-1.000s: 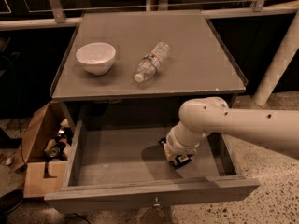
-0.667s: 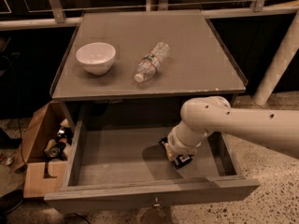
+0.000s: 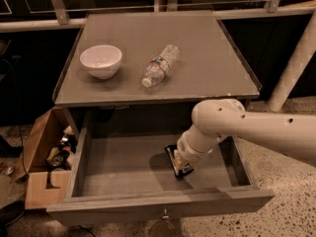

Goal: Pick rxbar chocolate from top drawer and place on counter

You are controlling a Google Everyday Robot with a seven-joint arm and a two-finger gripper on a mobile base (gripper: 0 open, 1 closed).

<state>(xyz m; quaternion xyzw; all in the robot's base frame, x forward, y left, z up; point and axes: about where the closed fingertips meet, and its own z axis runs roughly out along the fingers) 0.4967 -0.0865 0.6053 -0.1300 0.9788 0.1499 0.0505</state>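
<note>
The top drawer (image 3: pixel 163 201) is pulled open below the counter (image 3: pixel 207 73). The rxbar chocolate (image 3: pixel 173 157), a small black bar with white print, is held in my gripper, just lifting off the drawer floor right of the middle. My gripper (image 3: pixel 183 163) is down inside the drawer, right at the bar, at the end of the white arm (image 3: pixel 232 127) that reaches in from the right. The arm's wrist hides most of the gripper and part of the bar.
A white bowl (image 3: pixel 100 60) and a clear plastic water bottle (image 3: pixel 159 65) lying on its side sit on the counter. An open cardboard box (image 3: pixel 42 162) with clutter stands on the floor to the left of the cabinet. A white post (image 3: pixel 296 63) stands at the right.
Almost nothing has changed. The arm stays low in the drawer over the bar, with only a slight shift.
</note>
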